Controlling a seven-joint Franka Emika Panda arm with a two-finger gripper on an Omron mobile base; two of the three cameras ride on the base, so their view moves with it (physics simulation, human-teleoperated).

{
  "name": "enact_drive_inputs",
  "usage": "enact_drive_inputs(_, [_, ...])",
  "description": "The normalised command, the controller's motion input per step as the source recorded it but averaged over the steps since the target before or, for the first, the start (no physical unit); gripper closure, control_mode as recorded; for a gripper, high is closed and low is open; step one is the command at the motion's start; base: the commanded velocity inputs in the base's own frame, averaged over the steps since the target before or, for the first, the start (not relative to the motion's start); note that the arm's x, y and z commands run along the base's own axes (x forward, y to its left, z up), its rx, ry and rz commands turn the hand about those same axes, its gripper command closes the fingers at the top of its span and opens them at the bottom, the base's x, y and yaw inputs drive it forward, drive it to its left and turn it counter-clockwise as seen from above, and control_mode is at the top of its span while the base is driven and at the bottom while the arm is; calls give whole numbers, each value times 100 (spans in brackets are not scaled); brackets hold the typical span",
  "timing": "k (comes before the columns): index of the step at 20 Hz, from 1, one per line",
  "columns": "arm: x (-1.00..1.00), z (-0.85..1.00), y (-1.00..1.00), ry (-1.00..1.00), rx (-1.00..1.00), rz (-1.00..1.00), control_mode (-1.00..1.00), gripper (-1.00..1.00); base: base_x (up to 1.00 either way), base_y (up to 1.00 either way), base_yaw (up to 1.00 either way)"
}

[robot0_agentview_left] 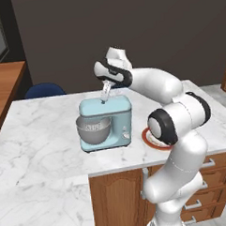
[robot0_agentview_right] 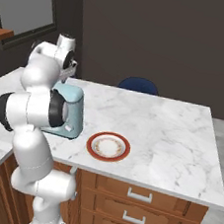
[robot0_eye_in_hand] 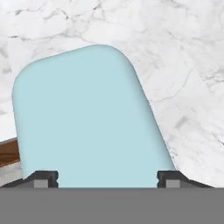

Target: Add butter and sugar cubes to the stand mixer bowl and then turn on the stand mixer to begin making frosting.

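Hovering right over the mixer (robot0_agentview_left: 107, 121) head, the gripper (robot0_agentview_left: 105, 99) has its fingers spread wide either side, nothing held.

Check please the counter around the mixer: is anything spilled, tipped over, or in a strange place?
Nothing stands out. The stand mixer stands upright on the marble counter, with the stand mixer bowl seated under its head. The plate lies flat beside it, apparently empty. No spill shows. The gripper hangs just above the mixer's head, jaws spread wide.
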Motion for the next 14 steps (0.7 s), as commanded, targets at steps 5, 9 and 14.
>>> enact_drive_inputs(5, [-53, -58, -5, 0, -17, -21, -100, -100, 0, 0, 0])
enact_drive_inputs(9, [-98, 13, -51, -17, 0, -18, -100, -100, 0, 0, 0])
enact_drive_inputs(14, [-100, 39, -50, -25, 0, -17, -100, -100, 0, 0, 0])
